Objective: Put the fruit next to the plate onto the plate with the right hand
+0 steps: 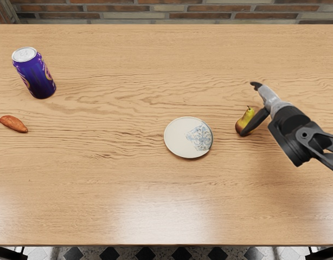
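Head view: my right hand (268,102), fingers spread, gripping nothing, has the upright pear (244,120) at its 8 o'clock, plate (177,136) beyond at 9

1. The pear (244,121), yellow-green with a reddish-brown flush low on its body, is standing upright on the bare wood, stem tipping toward the tabletop's far edge. It is sitting in the tabletop's right half, about midway between the far and near edges.
2. The plate (180,138), round and off-white with a pale grey-blue patterned patch on its right side, is lying flat near the tabletop's middle, left of the pear and not touching it.
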